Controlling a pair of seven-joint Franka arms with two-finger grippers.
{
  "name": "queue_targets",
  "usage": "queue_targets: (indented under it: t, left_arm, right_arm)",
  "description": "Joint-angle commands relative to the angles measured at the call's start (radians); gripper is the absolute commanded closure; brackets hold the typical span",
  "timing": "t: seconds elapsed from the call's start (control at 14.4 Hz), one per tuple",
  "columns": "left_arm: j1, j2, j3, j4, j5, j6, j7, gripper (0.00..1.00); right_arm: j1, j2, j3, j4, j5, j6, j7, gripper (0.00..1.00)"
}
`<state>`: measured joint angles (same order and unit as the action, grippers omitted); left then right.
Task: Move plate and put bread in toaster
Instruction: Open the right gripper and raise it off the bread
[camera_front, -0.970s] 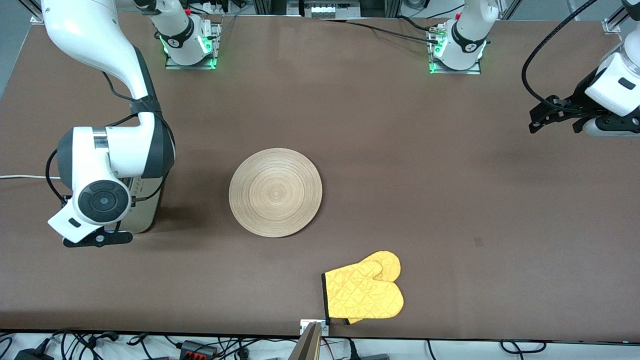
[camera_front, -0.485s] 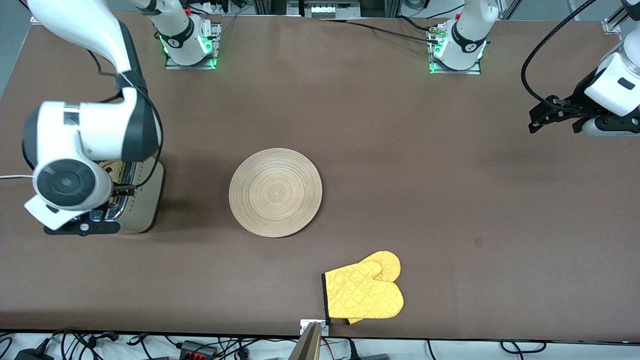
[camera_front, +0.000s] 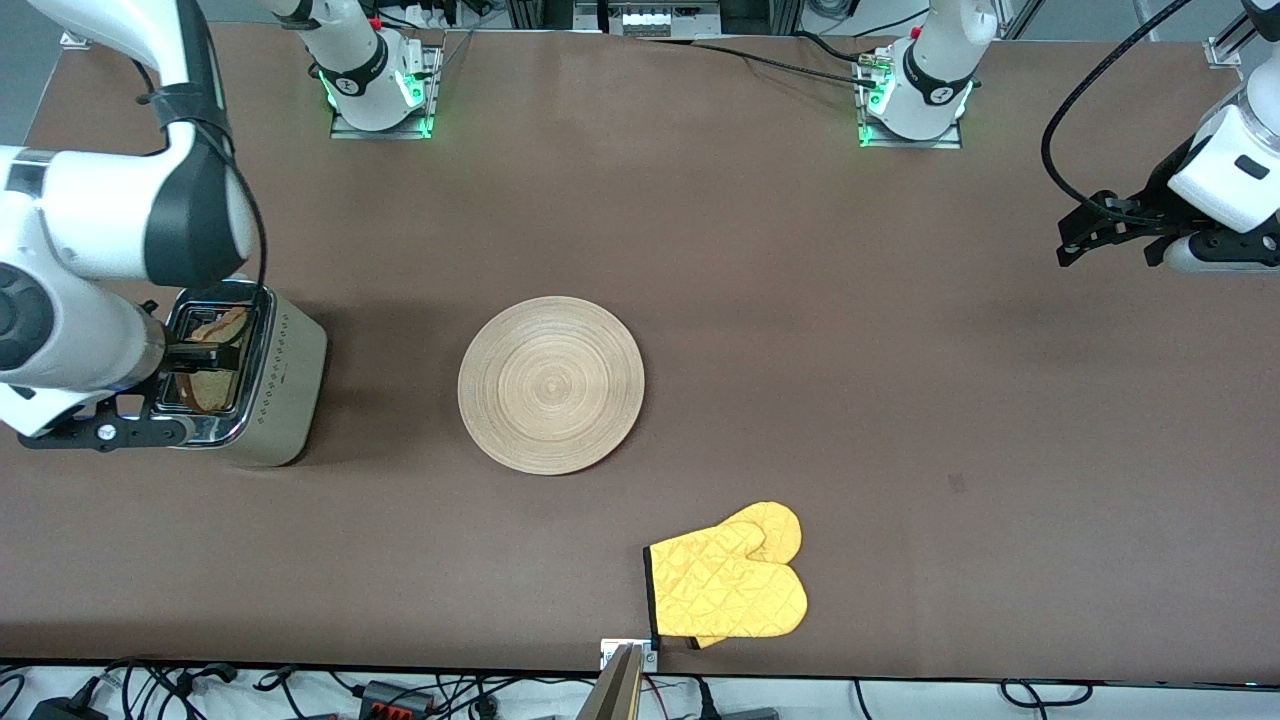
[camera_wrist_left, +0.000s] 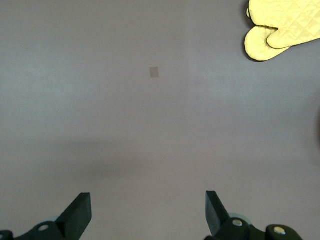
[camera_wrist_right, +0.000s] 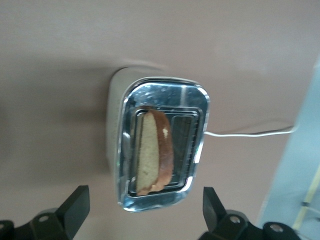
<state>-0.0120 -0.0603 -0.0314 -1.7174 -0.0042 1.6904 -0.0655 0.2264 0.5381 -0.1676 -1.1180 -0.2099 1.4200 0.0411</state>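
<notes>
Bread (camera_wrist_right: 152, 152) stands in the toaster (camera_front: 270, 385) at the right arm's end of the table (camera_front: 800, 300); right claw (camera_wrist_right: 145, 212) spread above it. Left claw (camera_wrist_left: 147, 212) spread, waiting.

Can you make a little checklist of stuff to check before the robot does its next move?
1. Bread in the toaster: ok, it sits in one slot, leaning, its top poking out.
2. Right claw let go: ok, fingers wide open over the toaster, nothing between them.
3. Left claw free: ok, open and waiting over bare table at the left arm's end.
4. Plate out of the way: ok, flat on the table beside the toaster, with a gap between them.
5. Oven mitt: ok, nearer the front camera than the plate, touching nothing.
6. Bread pushed fully down: cannot tell.
</notes>
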Motion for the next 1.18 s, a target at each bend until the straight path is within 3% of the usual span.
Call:
queue_targets:
  t: [0.0,0.21,0.76,1.11]
  left_arm:
    - [-0.002,0.013,-0.002,0.033,0.015,-0.023,0.015,0.0]
    - [-0.002,0.013,-0.002,0.033,0.015,-0.023,0.015,0.0]
    - [-0.002,0.013,-0.002,0.033,0.015,-0.025,0.015,0.0]
    - [0.004,0.02,-0.002,0.033,0.015,-0.024,0.016,0.0]
  right_arm:
    - [-0.085,-0.038,0.005,-0.009,0.154,-0.003,-0.036,0.0]
    - [-0.102,-0.049,0.002,-0.006,0.224,0.013,-0.073,0.0]
    - [-0.064,-0.056,0.014,0.083,0.225,0.019,-0.067,0.0]
    - [-0.05,-0.127,0.014,0.008,0.24,0.019,-0.055,0.0]
